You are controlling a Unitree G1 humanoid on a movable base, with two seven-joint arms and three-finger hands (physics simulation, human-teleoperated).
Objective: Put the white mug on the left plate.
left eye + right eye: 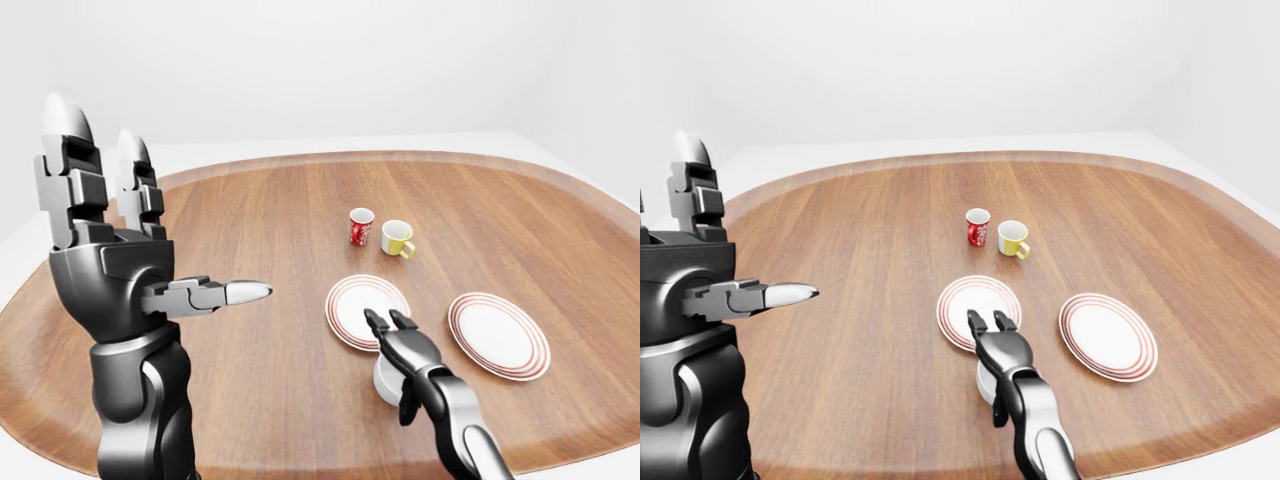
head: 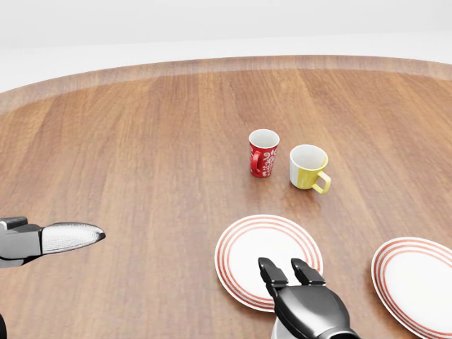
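The fingers (image 1: 378,322) of the right hand (image 1: 402,345) curl down over the top of the white mug (image 1: 386,381), with a thumb-like finger lower on the mug's right side, so the hand reaches round it, though the contact itself is mostly hidden by the hand. The mug sits at the lower edge of the left plate (image 1: 350,300) in the left-eye view, just beside or overlapping its rim; whether it rests on the table (image 1: 250,230) or is lifted cannot be told.

The left hand (image 1: 105,255) stands upright at the left of the left-eye view, well apart from everything, its two upper fingers straight up and its thumb (image 1: 225,294) pointing sideways toward the plates, spread wide and holding nothing.

The right plate (image 1: 500,335), also white with red rings, lies to the right of the left plate, apart from it. Above the plates in the view, a red mug (image 2: 263,152) and a yellow mug (image 2: 308,168) stand upright, near each other but not touching, the yellow one's handle turned to the lower right
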